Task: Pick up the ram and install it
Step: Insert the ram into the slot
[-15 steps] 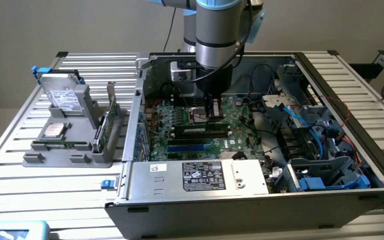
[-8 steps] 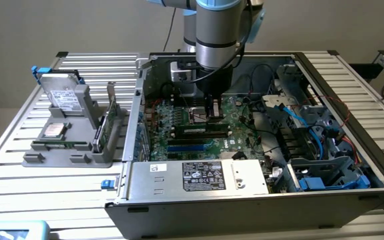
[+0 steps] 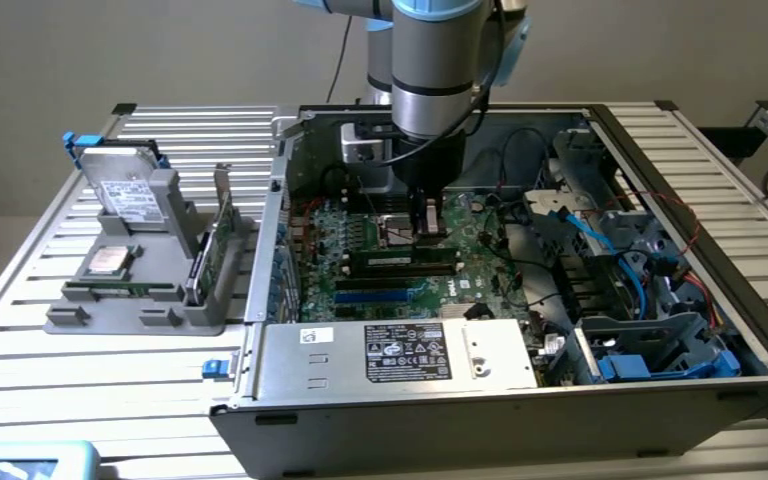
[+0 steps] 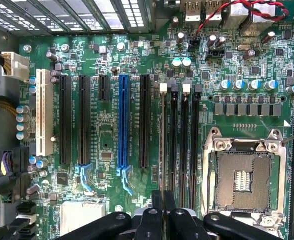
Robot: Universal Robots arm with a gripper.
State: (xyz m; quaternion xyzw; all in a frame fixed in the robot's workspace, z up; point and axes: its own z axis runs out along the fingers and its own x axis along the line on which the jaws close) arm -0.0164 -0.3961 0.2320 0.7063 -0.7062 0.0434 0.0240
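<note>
The ram (image 3: 387, 262) is a long dark stick with a pale label, standing on edge in a black memory slot of the green motherboard (image 3: 357, 240) inside the open computer case. In the wrist view the ram (image 4: 162, 145) is a thin line running from a white latch (image 4: 163, 88) down to my fingers. My gripper (image 3: 426, 240) reaches straight down into the case onto the stick's end on the exterior view's right. The gripper (image 4: 163, 200) is shut, with the ram's top edge meeting the thin seam between the two black fingers.
Empty black memory slots (image 4: 184, 145) lie beside the ram, with the bare CPU socket (image 4: 242, 175) beyond them. A blue slot (image 4: 122, 120) and cables (image 3: 584, 230) crowd the case. Outside, a grey holder (image 3: 131, 305) carries a silver hard drive (image 3: 128, 190) and a green card (image 3: 220, 235).
</note>
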